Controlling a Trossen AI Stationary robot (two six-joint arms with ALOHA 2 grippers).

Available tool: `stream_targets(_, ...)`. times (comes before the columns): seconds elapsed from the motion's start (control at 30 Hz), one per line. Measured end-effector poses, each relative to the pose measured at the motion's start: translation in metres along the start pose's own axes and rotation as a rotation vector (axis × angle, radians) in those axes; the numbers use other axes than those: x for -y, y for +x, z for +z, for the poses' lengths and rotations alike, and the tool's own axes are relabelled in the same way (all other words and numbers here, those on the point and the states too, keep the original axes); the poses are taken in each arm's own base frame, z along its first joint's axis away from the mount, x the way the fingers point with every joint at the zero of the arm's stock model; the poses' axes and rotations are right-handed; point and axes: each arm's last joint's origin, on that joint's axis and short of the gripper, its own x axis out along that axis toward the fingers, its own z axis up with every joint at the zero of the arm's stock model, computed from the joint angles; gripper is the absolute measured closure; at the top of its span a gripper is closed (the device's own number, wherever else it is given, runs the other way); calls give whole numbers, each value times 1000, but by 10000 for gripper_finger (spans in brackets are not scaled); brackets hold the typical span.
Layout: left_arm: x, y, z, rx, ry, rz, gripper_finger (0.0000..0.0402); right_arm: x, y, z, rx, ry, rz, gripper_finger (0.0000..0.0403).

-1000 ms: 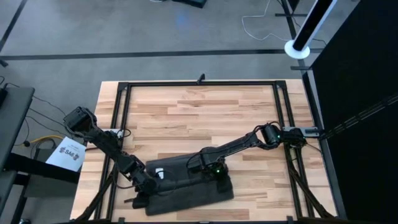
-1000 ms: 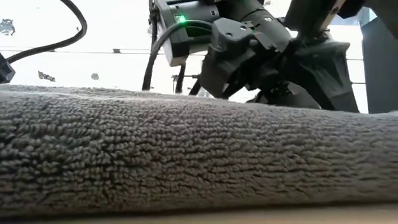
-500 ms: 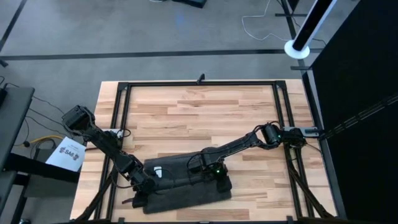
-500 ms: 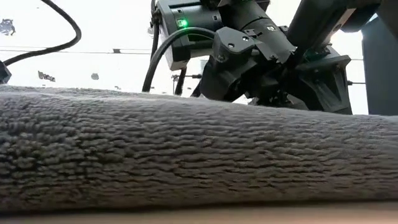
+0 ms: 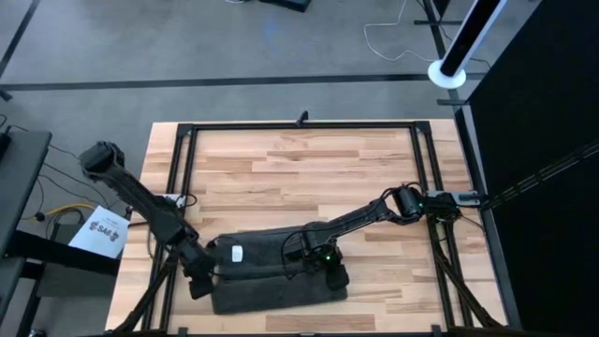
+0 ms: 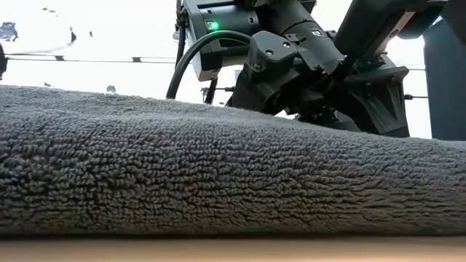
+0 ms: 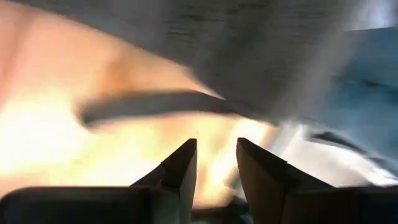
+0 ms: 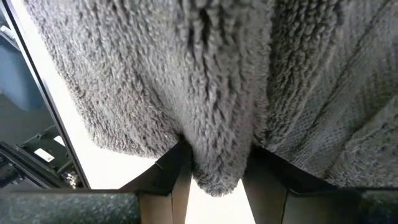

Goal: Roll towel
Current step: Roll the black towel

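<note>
On the near half of the table (image 5: pixel 309 178) in the high view, I see the towel (image 5: pixel 271 281) lying as a long dark bundle, partly folded over itself, white label (image 5: pixel 238 252) facing up near its left end. The right gripper (image 5: pixel 328 271) sits on the towel's right part; the left gripper (image 5: pixel 199 281) is at the towel's left edge, just beside it.

Low view: the towel (image 6: pixel 218 175) fills the frame as a thick grey ridge. I see the right gripper's body (image 6: pixel 320 65) directly behind it, green light lit on the housing.

Left wrist view: the left gripper (image 7: pixel 214 165) has its fingers (image 7: pixel 180 171) parted with nothing between them, so released. The towel (image 7: pixel 249 56) hangs blurred ahead, apart from them.

Right wrist view: the right gripper (image 8: pixel 216 168) is clenched on a fold of the towel (image 8: pixel 217 112); terry pile bulges between both fingers (image 8: pixel 171 171).
</note>
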Motion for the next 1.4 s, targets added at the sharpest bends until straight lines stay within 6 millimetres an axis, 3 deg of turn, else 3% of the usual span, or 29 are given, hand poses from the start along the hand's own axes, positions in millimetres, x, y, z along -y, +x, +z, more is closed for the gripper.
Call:
stream_targets(0.13, 24, -29, -7, 112, 107, -180, 302, 0, 0, 0, 0, 0, 1, 285)
stream_targets(0.23, 36, -36, -5, 242, 196, -274, 308, 0, 0, 0, 0, -1, 1, 285)
stream_targets(0.4, 31, -10, 13, 313, 246, -122, 335, 1, 0, 0, 1, -2, 1, 285)
stream_targets(0.63, 28, 28, 46, 339, 366, -37, 362, 3, -1, 0, 0, 8, 6, 285)
stream_targets(0.9, 7, 63, 60, 268, 391, 131, 378, 5, -1, -1, -13, 20, 9, 285)
stream_targets(1.2, 4, 77, 62, 262, 420, 150, 400, 2, -6, -11, -84, 55, -6, 263)
stream_targets(1.4, 4, 77, 62, 270, 434, 157, 402, -15, -45, -35, -56, 41, -10, 216)
